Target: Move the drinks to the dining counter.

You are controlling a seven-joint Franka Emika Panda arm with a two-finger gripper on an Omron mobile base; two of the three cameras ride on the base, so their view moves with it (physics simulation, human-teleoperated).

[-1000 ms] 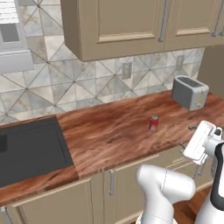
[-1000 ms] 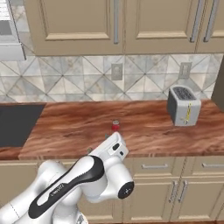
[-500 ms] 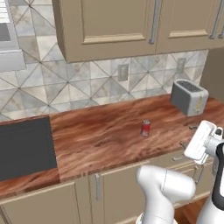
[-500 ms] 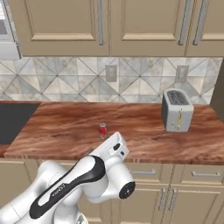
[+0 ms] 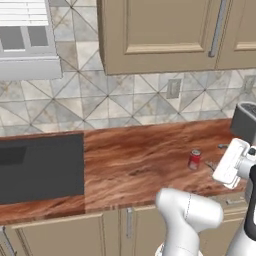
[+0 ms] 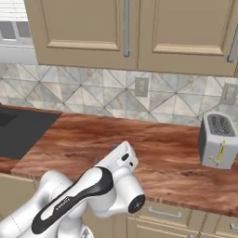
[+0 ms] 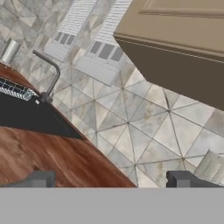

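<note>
Wood countertop [image 5: 140, 160], red can [image 5: 194, 159] mid-depth.

Beige cabinets [image 5: 165, 35], tiled backsplash [image 5: 125, 100], perhaps diamond-patterned

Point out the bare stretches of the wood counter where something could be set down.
The widest free patch of the counter lies between the black sink and the red can. In the right base view, bare wood also runs from the sink to the toaster. It is tighter between can and toaster.
</note>
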